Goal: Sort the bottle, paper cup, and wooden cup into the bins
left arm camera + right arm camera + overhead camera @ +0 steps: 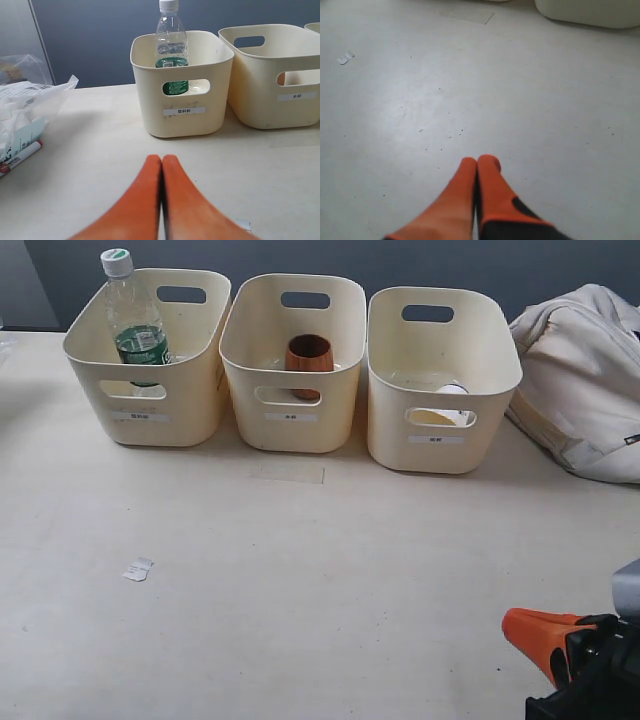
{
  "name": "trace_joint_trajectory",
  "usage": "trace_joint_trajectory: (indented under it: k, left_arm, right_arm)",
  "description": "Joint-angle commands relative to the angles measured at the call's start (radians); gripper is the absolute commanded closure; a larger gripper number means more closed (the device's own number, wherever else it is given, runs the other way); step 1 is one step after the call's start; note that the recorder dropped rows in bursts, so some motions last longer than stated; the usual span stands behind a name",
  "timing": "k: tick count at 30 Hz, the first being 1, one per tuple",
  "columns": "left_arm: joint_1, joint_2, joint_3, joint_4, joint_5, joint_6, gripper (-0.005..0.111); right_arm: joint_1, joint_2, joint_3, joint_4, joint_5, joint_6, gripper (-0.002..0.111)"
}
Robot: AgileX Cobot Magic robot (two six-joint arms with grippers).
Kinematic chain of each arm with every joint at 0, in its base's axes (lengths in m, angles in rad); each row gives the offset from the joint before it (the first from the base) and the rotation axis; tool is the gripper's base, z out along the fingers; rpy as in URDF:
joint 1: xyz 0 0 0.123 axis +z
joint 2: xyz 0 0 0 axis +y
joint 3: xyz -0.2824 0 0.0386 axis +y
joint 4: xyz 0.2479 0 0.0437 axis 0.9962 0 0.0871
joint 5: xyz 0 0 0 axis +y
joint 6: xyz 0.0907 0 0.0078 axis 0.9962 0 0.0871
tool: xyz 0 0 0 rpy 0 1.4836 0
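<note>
Both sets of orange fingers are clenched on nothing: the left fingers (161,159) well above the counter (300,580), the right fingers (479,161) low over it. The bottle (133,325) stands nearly upright, cap up, in the left bin (195,390). The wooden cup (309,356) sits mouth-up in the middle bin (340,390). The paper cup (452,400) lies low in the right bin (490,390); I cannot tell which way it points.

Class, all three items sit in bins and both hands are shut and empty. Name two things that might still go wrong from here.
1. The bottle leans against the wall of the left bin and rises above the rim; a passing arm might knock it over.
2. The paper cup lies low in the right bin, largely hidden, so confirming it is sorted is hard.
</note>
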Motion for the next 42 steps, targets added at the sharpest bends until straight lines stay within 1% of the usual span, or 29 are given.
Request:
trace_joint_trajectory:
  k: [1, 8, 11, 13, 15, 17, 22, 24, 26, 30, 36, 42]
  left_arm:
    - [-0.001, -0.004, -0.002, 0.0, -0.005, -0.004, 0.106]
    - [-0.001, -0.004, -0.002, 0.0, -0.005, -0.004, 0.106]
    - [-0.001, -0.004, -0.002, 0.0, -0.005, -0.004, 0.106]
    - [-0.001, -0.004, -0.002, 0.0, -0.005, -0.004, 0.106]
    - [-0.001, -0.004, -0.002, 0.0, -0.005, -0.004, 0.106]
    - [-0.001, -0.004, -0.002, 0.0, -0.005, -0.004, 0.106]
    - [-0.001, -0.004, -0.002, 0.0, -0.005, -0.004, 0.106]
    - [-0.001, -0.004, -0.002, 0.0, -0.005, -0.004, 0.106]
    - [-0.001, -0.004, -0.002, 0.0, -0.005, -0.004, 0.106]
    - [-0.001, -0.004, -0.002, 0.0, -0.005, -0.004, 0.106]
    - [-0.001, -0.004, -0.002, 0.0, -0.005, -0.004, 0.106]
    - [-0.001, -0.004, -0.002, 0.0, -0.005, -0.004, 0.106]
  right_arm:
    - [-0.006, -0.008, 0.004, 0.0, -0.003, -0.008, 0.108]
    - [-0.006, -0.008, 0.004, 0.0, 0.001, -0.008, 0.108]
    - [-0.008, -0.044, 0.004, 0.0, 0.013, -0.008, 0.108]
    - [-0.037, -0.08, 0.004, 0.0, 0.002, -0.008, 0.108]
    - [-0.117, -0.127, 0.004, 0.0, -0.035, -0.008, 0.108]
    - [-0.223, -0.176, 0.004, 0.0, -0.067, -0.008, 0.108]
    - [-0.561, -0.333, 0.004, 0.0, -0.079, -0.008, 0.108]
    - [-0.643, -0.407, 0.004, -0.009, -0.056, -0.008, 0.108]
    - [-0.695, -0.474, 0.004, -0.026, -0.007, -0.008, 0.108]
    - [-0.712, -0.574, 0.004, -0.118, 0.092, -0.029, 0.108]
    - [-0.68, -0.676, 0.004, -0.141, 0.243, -0.037, 0.108]
    - [-0.68, -0.676, 0.004, -0.141, 0.245, -0.037, 0.108]
